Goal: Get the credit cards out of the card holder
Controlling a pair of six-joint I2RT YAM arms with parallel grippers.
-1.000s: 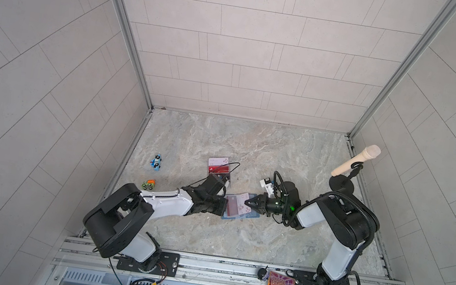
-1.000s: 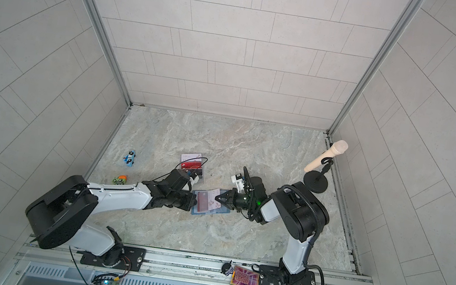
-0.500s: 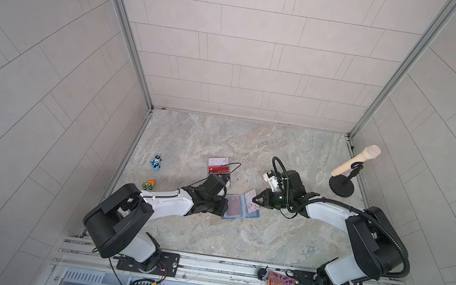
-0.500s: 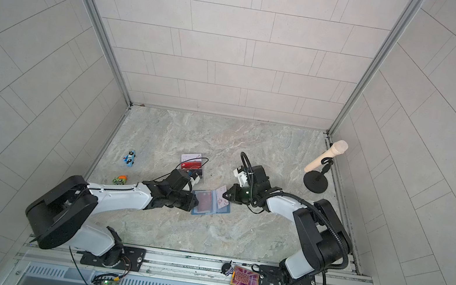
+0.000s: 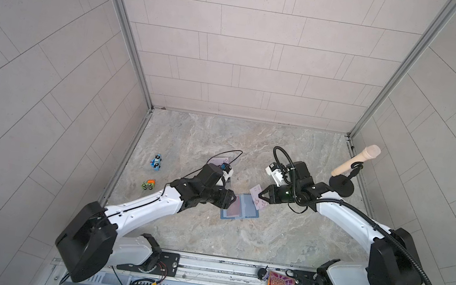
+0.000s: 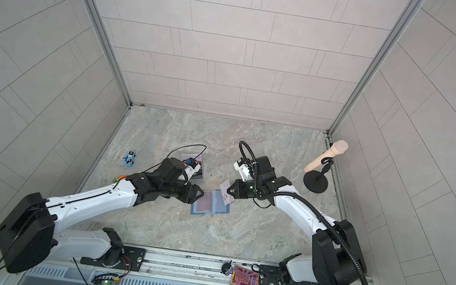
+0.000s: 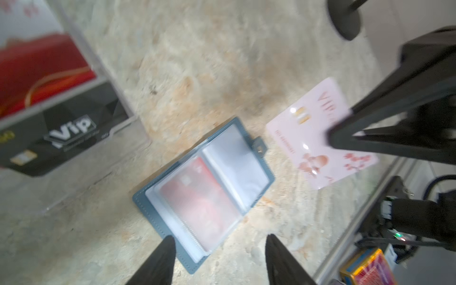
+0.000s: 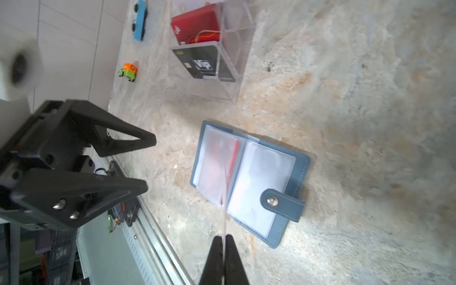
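While a red card (image 7: 197,197) is left in the card holder (image 8: 302,170), a pale card (image 7: 318,133) is freed.
It is clamped in the right claw (image 8: 223,240); the left claw (image 7: 221,240) is spread.

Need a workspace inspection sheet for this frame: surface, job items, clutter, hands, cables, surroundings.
Surface: marbled tabletop.
Job's things: card holder lies open; red card in a sleeve; pink card out; black card and second red card in the clear stand.
Clutter: blue toy car, green toy car, microphone on its stand, patterned tile on the front rail.
Hands: left hand open, empty, beside the holder; right hand shut on the pink card.
Cables: left wrist cable and right wrist cable loop above the arms.
Surroundings: tiled walls, metal frame.
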